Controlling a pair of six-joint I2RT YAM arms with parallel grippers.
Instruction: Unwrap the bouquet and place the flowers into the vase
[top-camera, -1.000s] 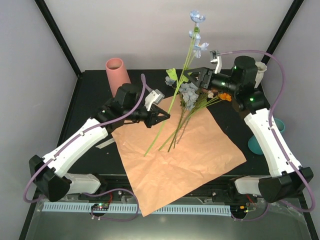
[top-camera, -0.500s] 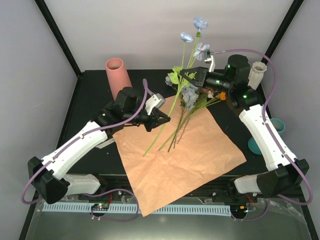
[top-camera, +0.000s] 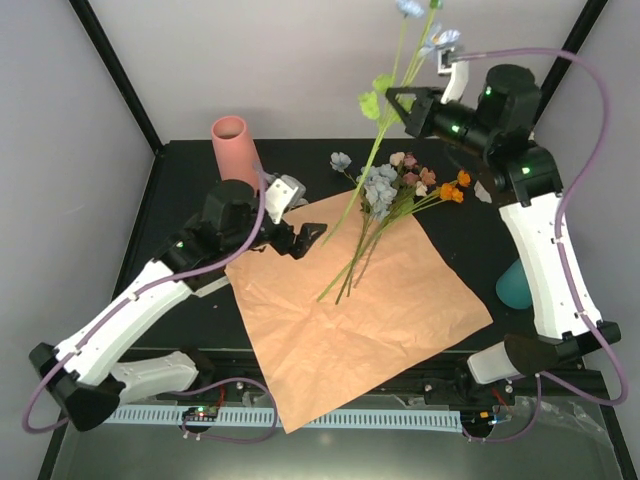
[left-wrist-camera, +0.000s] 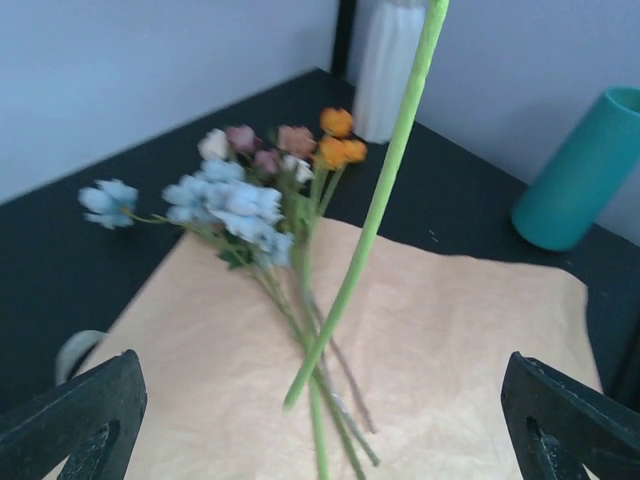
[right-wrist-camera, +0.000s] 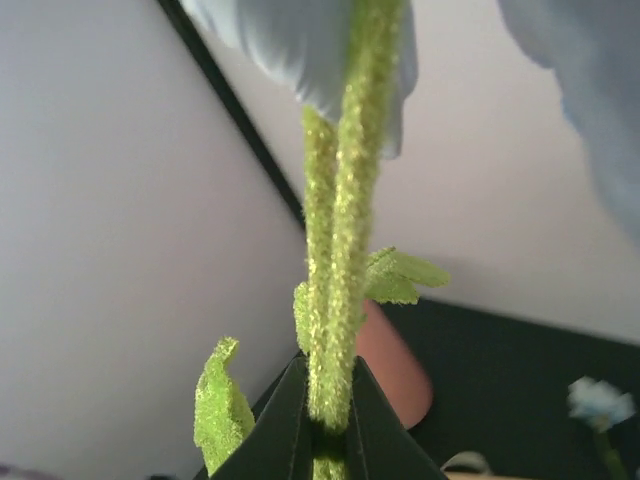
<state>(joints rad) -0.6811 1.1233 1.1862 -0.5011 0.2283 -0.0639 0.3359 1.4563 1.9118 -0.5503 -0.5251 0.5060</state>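
Your right gripper (top-camera: 393, 99) clamped a long green-stemmed blue artificial flower (left-wrist-camera: 374, 215) above the crinkled peach paper sheet (top-camera: 350, 325), likely bound for the ribbed white vase (left-wrist-camera: 390, 60); your left gripper (top-camera: 306, 238) stood open.

The left arm (top-camera: 140, 305) and the right arm (top-camera: 545, 262) both wear smooth white shells on their long links, with black joints and black shoulder housings; a thin purple cable (top-camera: 590, 100) runs along each; small green lights (top-camera: 487, 92) glow on the right arm's black wrist; a small white block (top-camera: 290, 190) sits by each wrist; the left end effector (top-camera: 308, 241) and the right end effector (top-camera: 392, 100) are black, with flat, tapering fingers (left-wrist-camera: 70, 420).
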